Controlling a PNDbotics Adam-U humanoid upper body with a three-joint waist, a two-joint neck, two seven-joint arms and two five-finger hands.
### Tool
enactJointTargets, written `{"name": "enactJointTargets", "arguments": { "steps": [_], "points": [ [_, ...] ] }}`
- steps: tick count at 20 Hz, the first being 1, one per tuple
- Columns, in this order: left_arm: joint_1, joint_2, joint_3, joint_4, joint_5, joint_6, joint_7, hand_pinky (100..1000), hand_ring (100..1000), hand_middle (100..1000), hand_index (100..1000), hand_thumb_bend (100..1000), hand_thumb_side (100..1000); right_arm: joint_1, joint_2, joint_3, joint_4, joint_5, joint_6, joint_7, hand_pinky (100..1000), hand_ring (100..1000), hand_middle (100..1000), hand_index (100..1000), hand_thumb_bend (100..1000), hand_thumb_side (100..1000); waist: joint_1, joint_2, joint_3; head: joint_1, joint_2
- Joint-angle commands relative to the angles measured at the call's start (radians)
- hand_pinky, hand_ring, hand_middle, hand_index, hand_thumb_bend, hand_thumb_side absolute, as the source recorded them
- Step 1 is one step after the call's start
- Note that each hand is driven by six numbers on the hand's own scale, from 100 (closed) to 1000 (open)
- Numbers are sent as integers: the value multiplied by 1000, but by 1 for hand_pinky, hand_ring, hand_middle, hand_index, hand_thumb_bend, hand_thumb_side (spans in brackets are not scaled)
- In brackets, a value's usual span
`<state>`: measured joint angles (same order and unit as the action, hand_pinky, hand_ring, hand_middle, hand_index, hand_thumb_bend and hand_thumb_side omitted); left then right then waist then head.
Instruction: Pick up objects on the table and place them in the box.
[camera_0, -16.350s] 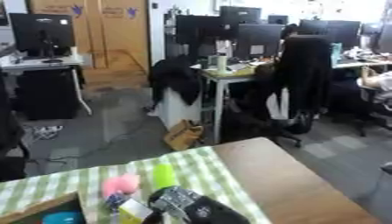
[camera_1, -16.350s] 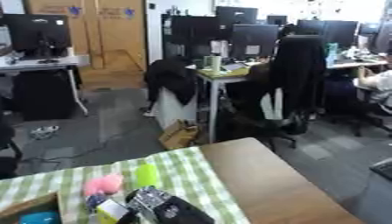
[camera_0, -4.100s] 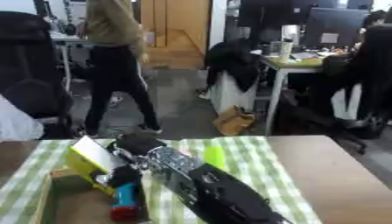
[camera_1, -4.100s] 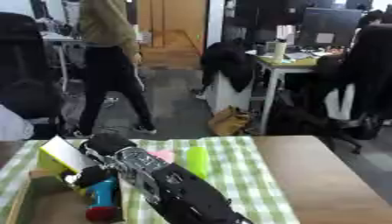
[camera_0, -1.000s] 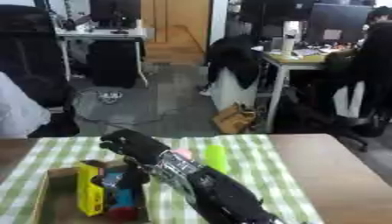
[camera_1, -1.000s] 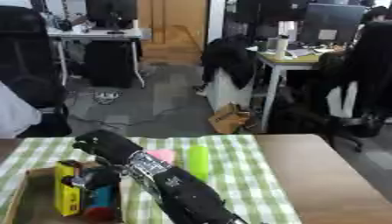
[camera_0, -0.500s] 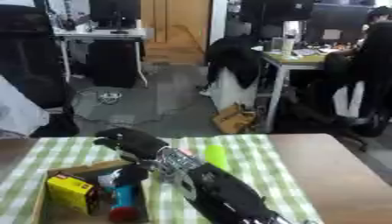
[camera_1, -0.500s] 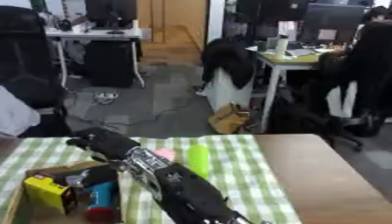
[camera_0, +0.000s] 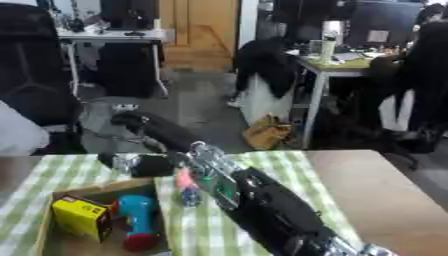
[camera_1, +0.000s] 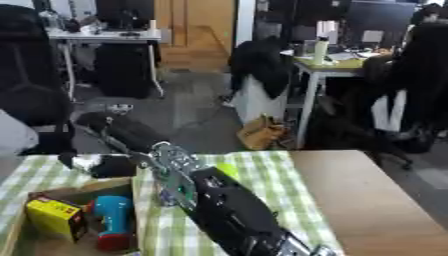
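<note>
**Box part-filled, right hand lifted above it**

Box (camera_0: 48, 200) sits at the near left on the green-checked cloth (camera_0: 289, 165), an open cardboard tray. Two things lie inside: a yellow carton (camera_0: 80, 217) against the left wall, tilted, and a blue-and-red toy drill (camera_0: 136, 225) just beside it, lying lengthwise with the red end nearest the camera.

Outside the box, just past its right wall, a pink object (camera_0: 184, 179) with something small and blue below it rests on the cloth. In the right eye view a yellow-green object (camera_1: 227, 171) shows behind the forearm, mostly hidden.

Right hand (camera_0: 144, 127) is up off the table, above and behind the box's far edge; the black forearm with its silver wrist runs in from the lower right. Fingers look loosely extended and hold nothing, though blur makes them hard to read. A dark shape with a pale patch sits under the hand at the cloth's far edge; cannot tell what it is.

Left hand shows in neither view.

Progress, as a judgement: roughly halfway. Two items boxed, at least two left on the cloth, pink one nearest.
</note>
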<state>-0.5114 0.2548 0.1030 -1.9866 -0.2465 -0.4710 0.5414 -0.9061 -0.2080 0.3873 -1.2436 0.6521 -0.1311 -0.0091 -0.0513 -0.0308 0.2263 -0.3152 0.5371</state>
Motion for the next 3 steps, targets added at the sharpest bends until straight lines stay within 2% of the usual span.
{"name": "enactJointTargets", "arguments": {
  "steps": [1,3],
  "points": [
    [-8,29,9,-13,-8,8,2,860,904,881,921,267,1000,0,-83,-22,-180,-118,78,5,847,913,863,963,326,1000,17,-12,-7,15,7],
    [-5,32,10,-13,-10,12,4,860,904,881,921,265,1000,20,-119,-43,-279,-192,118,9,818,900,846,953,299,1000,19,-12,-14,24,7]
  ]
}}
